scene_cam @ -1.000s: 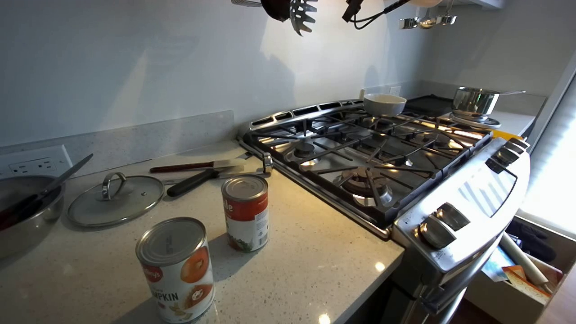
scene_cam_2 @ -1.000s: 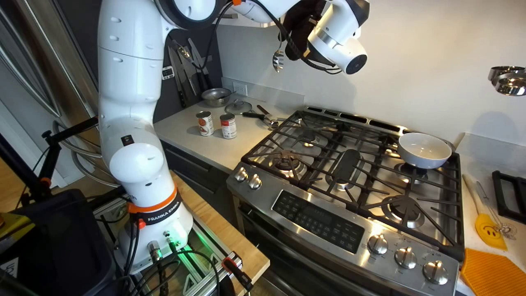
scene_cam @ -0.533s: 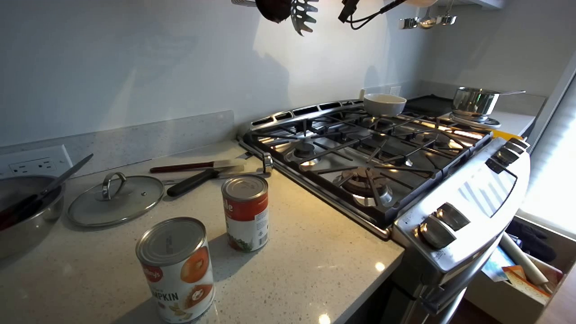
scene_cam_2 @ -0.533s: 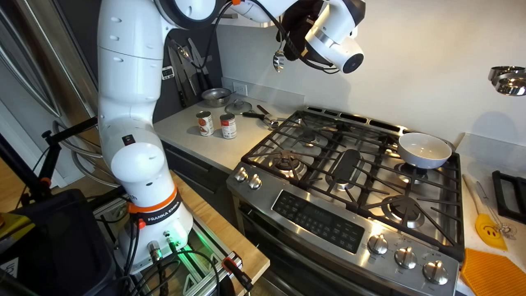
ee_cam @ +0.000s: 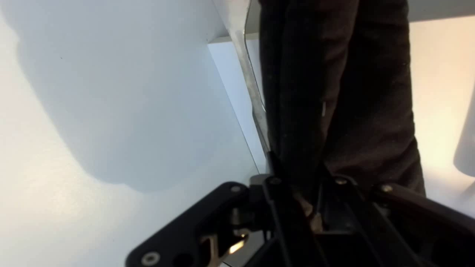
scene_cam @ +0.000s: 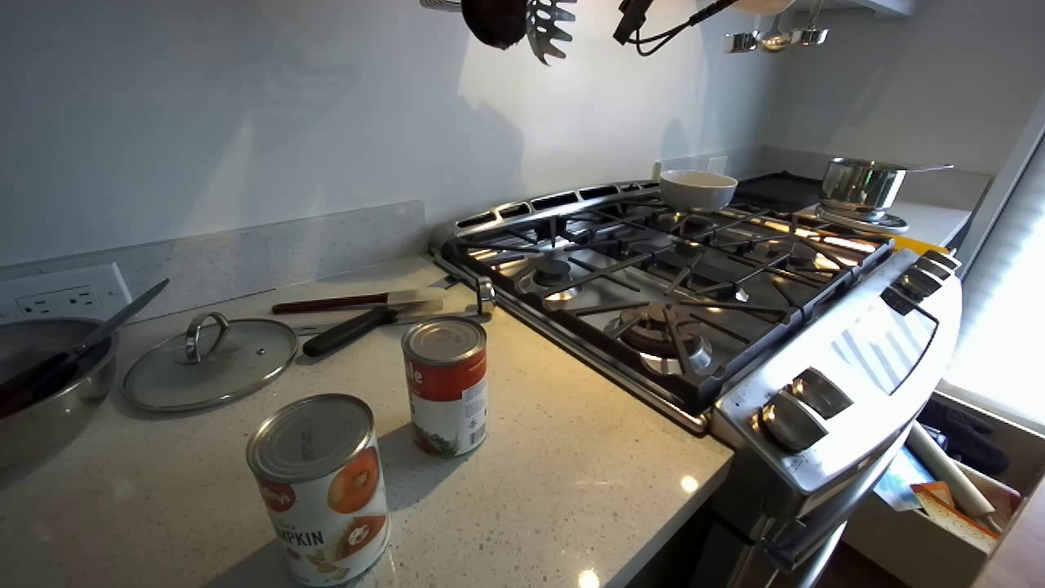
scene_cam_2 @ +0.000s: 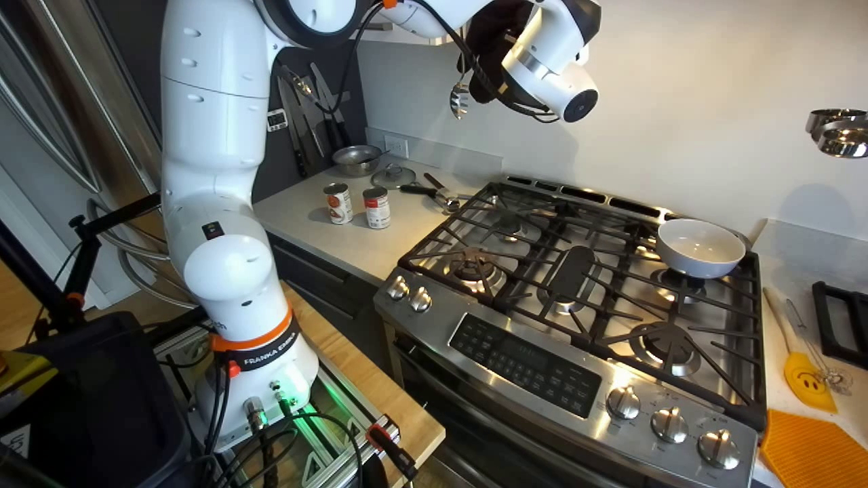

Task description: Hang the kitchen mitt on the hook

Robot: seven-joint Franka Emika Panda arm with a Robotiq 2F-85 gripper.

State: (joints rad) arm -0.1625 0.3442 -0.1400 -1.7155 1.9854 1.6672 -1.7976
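The kitchen mitt (ee_cam: 304, 74) is dark, nearly black, and fills the upper middle of the wrist view. My gripper (ee_cam: 297, 167) comes in from the bottom with its fingers closed on either side of the mitt's lower part. In an exterior view the mitt (scene_cam_2: 498, 34) hangs high by the wall, beside the robot's wrist. In an exterior view only its rounded lower end (scene_cam: 494, 20) shows at the top edge, just beside a hanging pronged metal utensil (scene_cam: 549, 33). The gripper's fingers are hidden in both exterior views. The hook cannot be made out.
A metal utensil handle (ee_cam: 248, 70) runs close beside the mitt, in front of a white cabinet edge (ee_cam: 237, 100). Below are the stove (scene_cam_2: 569, 285), a white bowl (scene_cam_2: 700, 248) and two cans (scene_cam: 318, 490) on the counter (scene_cam: 563, 490). Metal cups (scene_cam_2: 841, 139) hang at the right.
The mitt and the robot's wrist have shifted slightly left in both exterior views, mostly in the earlier half second. The mitt's end sits a little lower. The mitt stays held.
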